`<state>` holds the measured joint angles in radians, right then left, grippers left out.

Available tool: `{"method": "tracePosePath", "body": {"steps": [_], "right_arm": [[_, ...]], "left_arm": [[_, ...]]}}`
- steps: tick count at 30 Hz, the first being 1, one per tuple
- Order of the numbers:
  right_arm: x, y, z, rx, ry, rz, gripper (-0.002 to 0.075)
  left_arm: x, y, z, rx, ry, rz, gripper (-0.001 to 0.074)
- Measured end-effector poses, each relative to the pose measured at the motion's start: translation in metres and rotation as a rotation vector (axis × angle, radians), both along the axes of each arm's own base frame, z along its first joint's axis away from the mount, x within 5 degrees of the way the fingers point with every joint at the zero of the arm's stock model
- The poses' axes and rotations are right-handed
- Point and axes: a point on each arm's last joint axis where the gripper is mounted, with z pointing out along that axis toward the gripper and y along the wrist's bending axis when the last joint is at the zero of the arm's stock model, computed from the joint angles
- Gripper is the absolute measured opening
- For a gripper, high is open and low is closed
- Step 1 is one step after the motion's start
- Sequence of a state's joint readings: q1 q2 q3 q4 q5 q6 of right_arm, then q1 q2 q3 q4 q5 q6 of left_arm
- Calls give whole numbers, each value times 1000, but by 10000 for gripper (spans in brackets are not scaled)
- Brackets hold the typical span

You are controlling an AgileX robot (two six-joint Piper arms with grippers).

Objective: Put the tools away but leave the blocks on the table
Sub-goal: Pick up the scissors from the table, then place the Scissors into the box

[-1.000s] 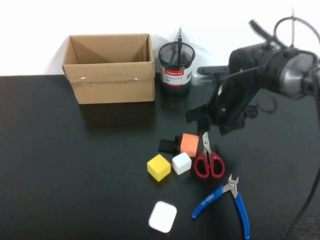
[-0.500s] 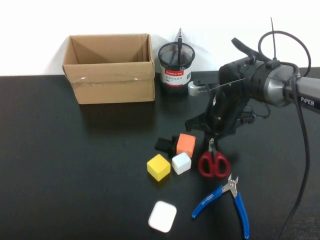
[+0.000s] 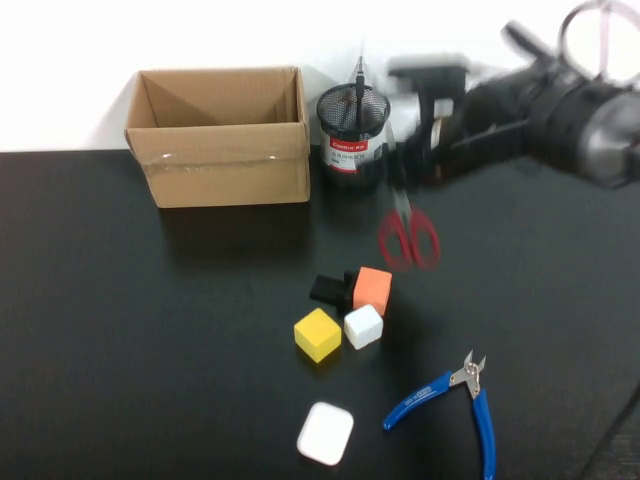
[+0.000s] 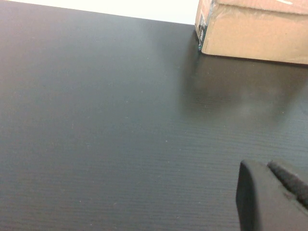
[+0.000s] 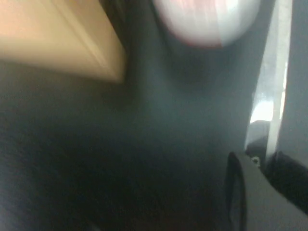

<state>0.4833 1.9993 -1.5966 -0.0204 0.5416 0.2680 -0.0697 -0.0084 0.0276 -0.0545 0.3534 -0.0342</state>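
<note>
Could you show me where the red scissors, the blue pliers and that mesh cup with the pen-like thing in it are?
red-handled scissors (image 3: pixel 409 240): high view, on the red finger loops, hanging off the table.
blue-handled pliers (image 3: pixel 484 432): high view, on one blue handle.
black mesh cup (image 3: pixel 352 112): high view, on its mesh wall.

The red-handled scissors (image 3: pixel 407 232) hang in the air right of centre in the upper half of the high view, blades up and loops down, clamped at the blade end by the right pincer (image 3: pixel 408 168) just right of the mesh pen cup. The black screwdriver (image 3: pixel 359 95) stands upright in that cup. The blue-handled pliers (image 3: pixel 452 398) lie flat on the black table (image 3: pixel 120 340) at the lower right, handles spread. Near the centre sit the blocks: the yellow cube (image 3: pixel 318 334), the white cube (image 3: pixel 363 326) just beside it, the orange block (image 3: pixel 372 290) behind them, and the black block (image 3: pixel 328 290) touching the orange one's left side.
</note>
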Motion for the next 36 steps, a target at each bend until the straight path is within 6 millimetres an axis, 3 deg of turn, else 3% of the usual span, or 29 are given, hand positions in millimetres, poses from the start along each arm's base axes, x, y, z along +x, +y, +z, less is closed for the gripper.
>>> {"method": "tracePosePath", "body": {"steps": [3,6,13,16,19,25,32,36], "right_arm": [[-6,7,47,106,-209,34,50],[-11,19,75,206,-385,63,50],[-22,62,103,346,-793,222,50],[-26,80,100,362,-967,328,50],[-23,92,89,355,-1034,373,50],[10,114,65,300,-1082,379,64],[42,124,46,245,-1078,341,266],[50,118,42,240,-1032,303,312]], "left_arm": [[0,0,0,0,0,0,3],[0,0,0,0,0,0,3],[0,0,0,0,0,0,3],[0,0,0,0,0,0,3],[0,0,0,0,0,0,3],[0,0,0,0,1,0,3],[0,0,0,0,1,0,3],[0,0,0,0,1,0,3]]}}
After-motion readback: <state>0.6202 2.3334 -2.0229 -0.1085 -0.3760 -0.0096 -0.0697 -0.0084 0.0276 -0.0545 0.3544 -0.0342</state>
